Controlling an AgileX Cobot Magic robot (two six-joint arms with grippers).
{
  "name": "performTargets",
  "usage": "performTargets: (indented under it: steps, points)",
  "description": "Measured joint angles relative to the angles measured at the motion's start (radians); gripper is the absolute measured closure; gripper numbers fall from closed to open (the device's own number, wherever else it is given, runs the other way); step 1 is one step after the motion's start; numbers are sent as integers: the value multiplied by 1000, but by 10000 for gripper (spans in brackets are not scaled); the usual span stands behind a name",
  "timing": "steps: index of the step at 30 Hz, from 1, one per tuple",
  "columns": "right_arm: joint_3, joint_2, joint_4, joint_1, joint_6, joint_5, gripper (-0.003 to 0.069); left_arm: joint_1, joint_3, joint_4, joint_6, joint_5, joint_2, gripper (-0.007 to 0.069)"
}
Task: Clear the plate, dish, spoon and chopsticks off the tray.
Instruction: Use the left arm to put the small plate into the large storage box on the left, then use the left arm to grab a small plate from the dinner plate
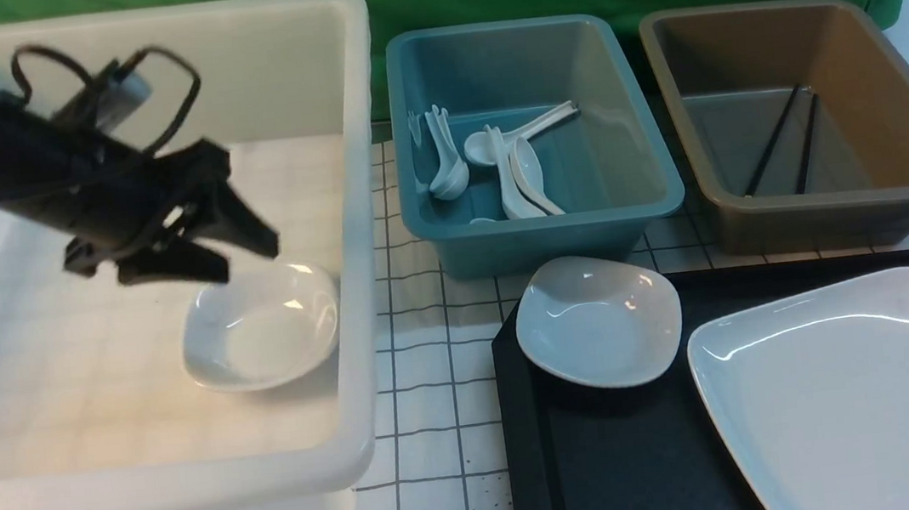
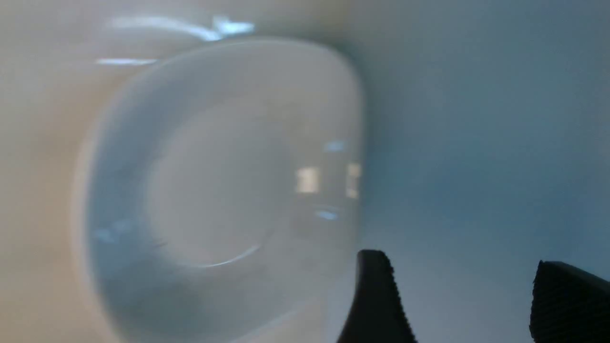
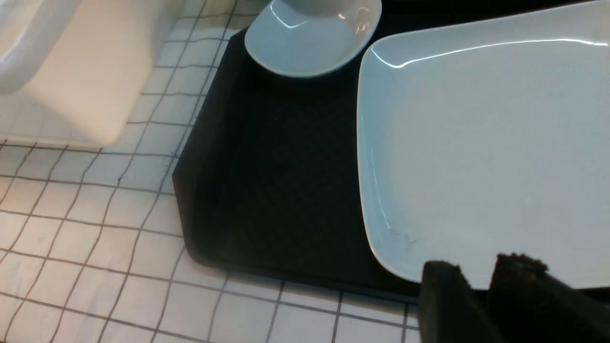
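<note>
Dish [image 1: 258, 333], small, white, rounded-square: lies upright on the floor of the white tub [image 1: 364, 171], close under my left gripper [image 1: 248, 260]. Left gripper: fingers [image 2: 376, 295] spread wide, nothing between them, clear of the dish. Right gripper [image 3: 479, 267]: seen only from its own wrist, tips a narrow gap apart well above the level of the plate [image 3: 476, 143], not pinching its rim. Plate: large, white, on the right part of the black tray [image 1: 617, 476]. Second dish [image 1: 599, 320]: at the tray's far left corner, reaching over the rim, just beside the plate. Spoons [image 1: 513, 167]: several, white, in the blue tub [image 1: 636, 123] behind the tray. Chopsticks [image 1: 771, 142]: black pair, in the brown tub [image 1: 890, 94], right of the blue one. Table cloth [image 1: 432, 360]: white, gridded, under all.
</note>
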Motion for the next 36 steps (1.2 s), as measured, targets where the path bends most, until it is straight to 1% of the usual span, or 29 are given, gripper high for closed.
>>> performTargets:
  steps: [3,7,8,9,11,12,13,14,16,18,19,20,24,26,27,28,29,30,32,33,34,36]
  points:
    - [0,0,0,0,0,0,460,-14,-24,-21,2,18,0,246]
    - [0,0,0,0,0,0,460,-35,-42,-48,20,75,-3,314]
    - [0,0,0,0,0,0,460,-57,-46,-73,42,99,-15,361]
    - [0,0,0,0,0,0,460,-63,-48,-77,49,104,-17,374]
    - [0,0,0,0,0,-2,460,-105,-55,-113,74,114,-45,441]
    - [0,0,0,0,0,-3,460,-139,-60,-130,85,110,-64,483]
    - [0,0,0,0,0,-5,460,-158,-63,-131,86,106,-73,503]
    - [0,0,0,0,0,-7,460,-200,-69,-133,91,96,-90,540]
    - [0,0,0,0,0,-9,460,-280,-80,-115,96,84,-106,591]
    - [0,0,0,0,0,-10,460,-371,-85,-72,97,60,-110,620]
    - [0,0,0,0,0,-10,460,-390,-85,-58,94,52,-110,622]
    - [0,0,0,0,-1,-10,460,-466,-85,14,81,17,-107,627]
    - [0,0,0,0,-10,-10,460,-653,-85,210,54,-54,-84,620]
    - [0,0,0,0,-10,-10,460,-742,-85,327,51,-73,-64,597]
    - [0,0,0,0,-10,-10,460,-759,-85,338,51,-78,-61,592]
    - [0,0,0,0,-10,-10,460,-792,-85,393,48,-88,-53,579]
    - [0,0,0,0,-10,-10,460,-846,-85,459,39,-106,-36,556]
    - [0,0,0,0,-10,-10,460,-867,-85,502,30,-117,-28,543]
    - [0,0,0,0,-10,-10,460,-922,-85,599,-8,-172,-1,489]
    - [0,0,0,0,-10,-10,460,-955,-85,662,-28,-217,16,445]
    - [0,0,0,0,-10,-9,460,-974,-85,712,-36,-245,31,417]
    - [0,0,0,0,-10,-6,460,-998,-85,798,-50,-312,60,340]
